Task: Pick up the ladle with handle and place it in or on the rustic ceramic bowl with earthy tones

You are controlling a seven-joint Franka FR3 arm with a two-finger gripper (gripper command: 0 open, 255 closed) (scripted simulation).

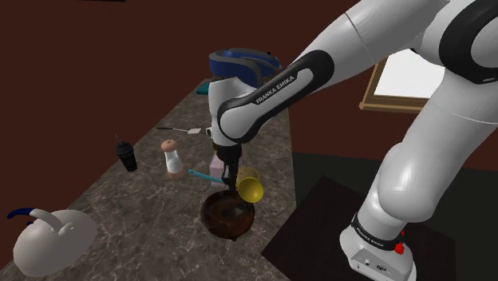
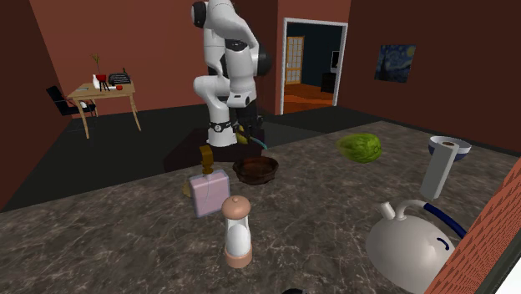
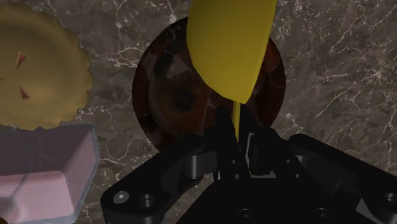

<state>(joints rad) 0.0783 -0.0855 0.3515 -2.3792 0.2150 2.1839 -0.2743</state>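
Yellow ladle (image 3: 229,44) cut off at the edge, brown bowl (image 3: 167,89) partly behind it, perhaps a cropped pie (image 3: 38,70)

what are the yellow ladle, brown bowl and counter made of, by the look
The yellow ladle with a thin light-blue handle has flat colours: probably plastic. The round mottled brown bowl has reddish and dark blotches: likely glazed ceramic. The dark countertop shows pale veins on grey-brown: looks like polished marble or granite.

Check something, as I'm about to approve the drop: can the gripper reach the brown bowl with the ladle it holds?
Probably yes. The gripper, clasping the yellow ladle by its handle, hangs right over the bowl with nothing between them. The pink box sits beside the bowl, not over it.
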